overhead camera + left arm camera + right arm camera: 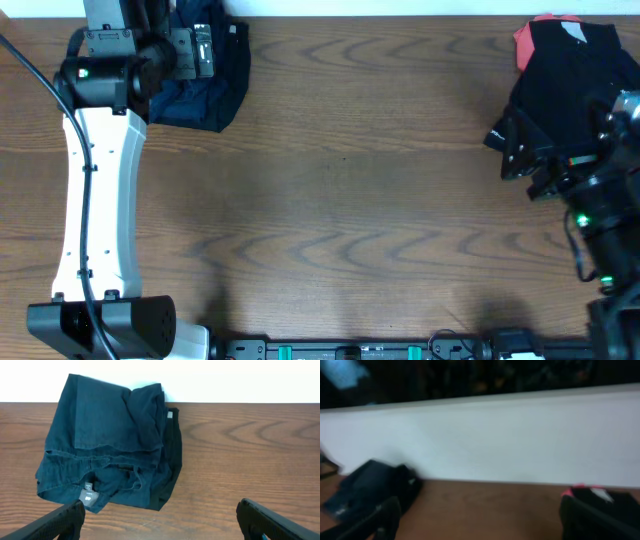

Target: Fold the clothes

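A folded stack of dark navy-blue clothes (pixel 107 445) with a small label lies at the table's far left corner; it also shows in the overhead view (pixel 215 90) and, blurred, in the right wrist view (pixel 367 485). My left gripper (pixel 160 520) is open and empty, well above the stack and not touching it; overhead it (pixel 200 52) sits over the stack. A black-and-coral shirt (pixel 565 50) lies bunched at the far right. My right gripper (pixel 487 520) is open and empty, high above the shirt.
The wooden table (pixel 350 190) stretches between the two piles. A white wall (pixel 485 440) stands behind the table's far edge. The left arm's white link (pixel 95 190) runs along the left side.
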`<state>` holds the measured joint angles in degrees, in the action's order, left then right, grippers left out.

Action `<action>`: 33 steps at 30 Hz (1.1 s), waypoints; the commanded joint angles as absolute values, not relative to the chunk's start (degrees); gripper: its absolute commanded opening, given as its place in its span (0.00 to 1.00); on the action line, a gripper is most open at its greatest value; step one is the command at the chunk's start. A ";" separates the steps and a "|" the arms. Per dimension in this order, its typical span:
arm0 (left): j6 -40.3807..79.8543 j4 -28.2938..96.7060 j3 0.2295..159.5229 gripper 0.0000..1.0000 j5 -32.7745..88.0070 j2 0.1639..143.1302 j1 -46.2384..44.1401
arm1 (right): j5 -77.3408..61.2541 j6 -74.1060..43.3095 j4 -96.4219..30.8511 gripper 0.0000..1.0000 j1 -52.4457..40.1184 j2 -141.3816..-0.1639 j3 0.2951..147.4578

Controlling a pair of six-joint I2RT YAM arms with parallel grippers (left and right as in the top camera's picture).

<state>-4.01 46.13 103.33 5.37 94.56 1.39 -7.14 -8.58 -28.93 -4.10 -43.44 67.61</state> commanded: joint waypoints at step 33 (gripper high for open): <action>-3.09 46.26 103.20 0.98 4.91 94.80 1.43 | -4.43 -8.51 -1.41 0.99 -4.51 -0.27 0.27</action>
